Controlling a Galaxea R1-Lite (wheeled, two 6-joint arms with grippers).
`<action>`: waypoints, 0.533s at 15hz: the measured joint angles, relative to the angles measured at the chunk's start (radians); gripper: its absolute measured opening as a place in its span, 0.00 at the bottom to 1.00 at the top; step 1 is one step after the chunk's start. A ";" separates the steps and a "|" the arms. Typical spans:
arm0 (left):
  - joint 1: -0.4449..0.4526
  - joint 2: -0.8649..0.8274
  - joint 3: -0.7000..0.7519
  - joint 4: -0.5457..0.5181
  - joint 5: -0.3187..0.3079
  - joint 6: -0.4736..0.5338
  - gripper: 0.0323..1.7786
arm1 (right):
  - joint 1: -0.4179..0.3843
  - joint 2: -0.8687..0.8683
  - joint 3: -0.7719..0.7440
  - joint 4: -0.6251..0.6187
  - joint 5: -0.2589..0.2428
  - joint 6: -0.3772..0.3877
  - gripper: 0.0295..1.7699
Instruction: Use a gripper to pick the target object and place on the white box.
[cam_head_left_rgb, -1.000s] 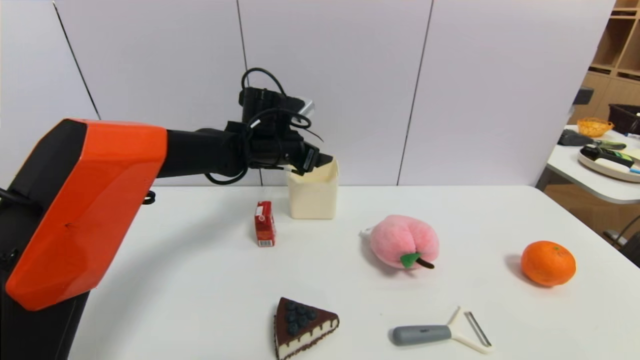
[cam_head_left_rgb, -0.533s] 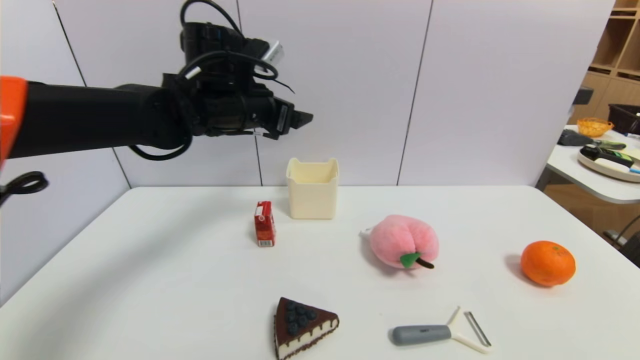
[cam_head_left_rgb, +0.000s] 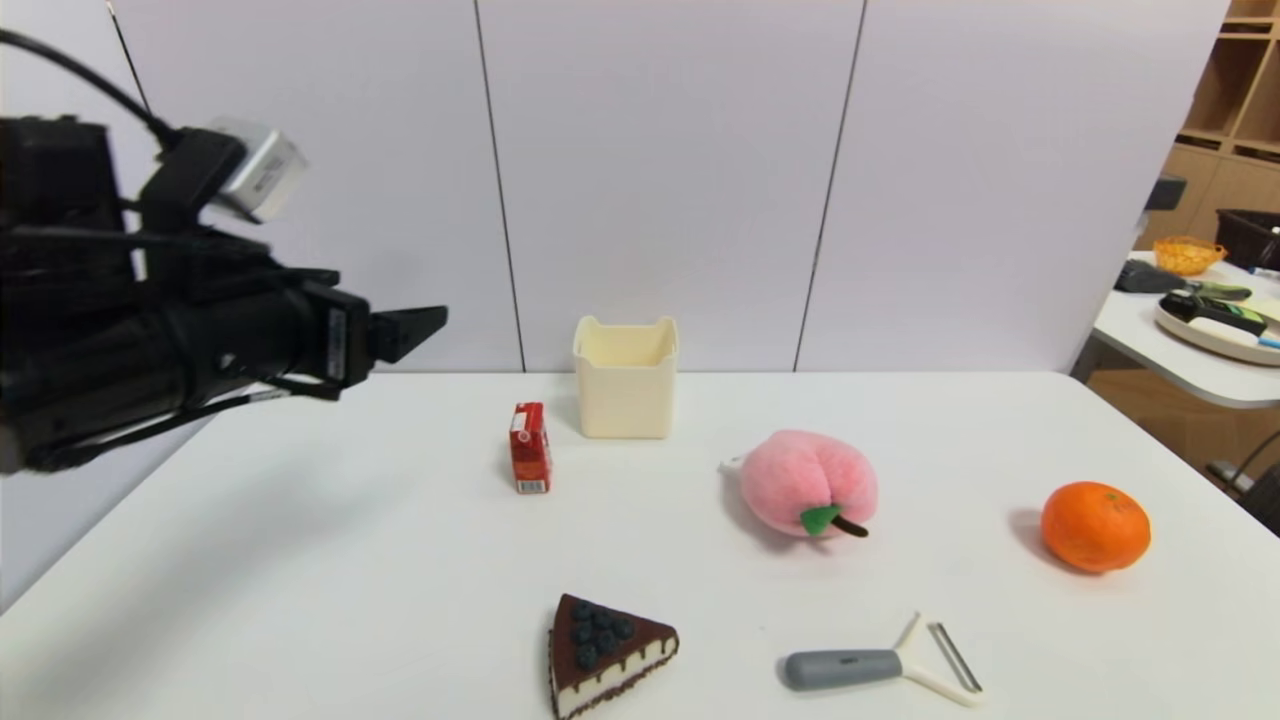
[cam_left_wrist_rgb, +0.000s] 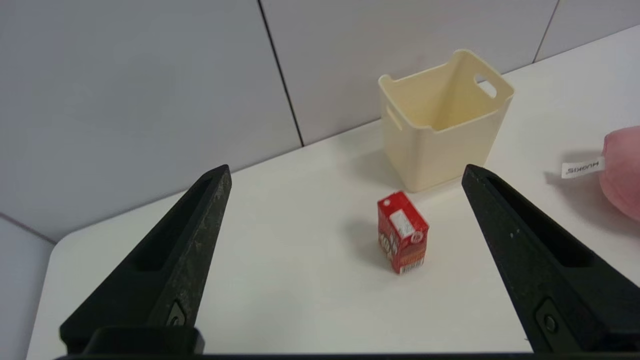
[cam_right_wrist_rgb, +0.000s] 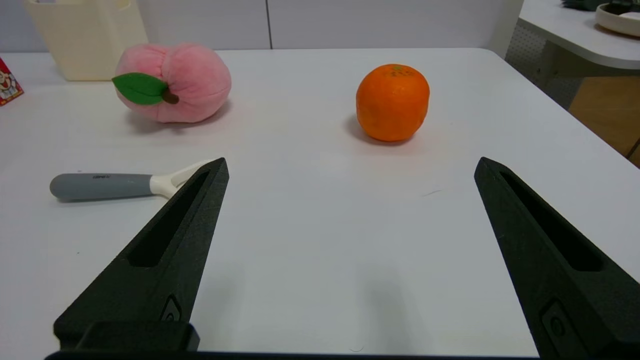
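Observation:
The white box (cam_head_left_rgb: 625, 405) stands at the back of the table, cream-coloured with a notched rim; the left wrist view shows it (cam_left_wrist_rgb: 430, 160) from above, and what shows of its inside is bare. The target object is hidden from every view. My left gripper (cam_head_left_rgb: 425, 325) hovers high over the table's left side, well left of the box, pointing towards it. Its jaws (cam_left_wrist_rgb: 346, 172) are open with nothing between them. My right gripper (cam_right_wrist_rgb: 352, 162) hangs low over the near right part of the table, open and empty.
A red carton (cam_head_left_rgb: 529, 447) stands left of the box. A pink plush peach (cam_head_left_rgb: 808, 482), an orange (cam_head_left_rgb: 1095, 526), a grey-handled peeler (cam_head_left_rgb: 880, 665) and a chocolate cake slice (cam_head_left_rgb: 605, 650) lie on the table. A second table (cam_head_left_rgb: 1180, 350) sits at the far right.
My left gripper has lifted off the white box's rim, risen, then drawn back left and closer to me. Its jaws have spread wider.

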 joint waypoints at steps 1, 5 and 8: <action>0.014 -0.077 0.095 -0.032 0.009 -0.002 0.94 | 0.000 0.000 0.000 0.000 0.000 0.000 0.96; 0.056 -0.358 0.401 -0.191 0.051 0.004 0.94 | 0.000 0.000 0.000 0.000 0.000 0.000 0.96; 0.092 -0.521 0.545 -0.337 0.059 0.047 0.94 | 0.000 0.000 0.000 0.000 0.000 0.000 0.96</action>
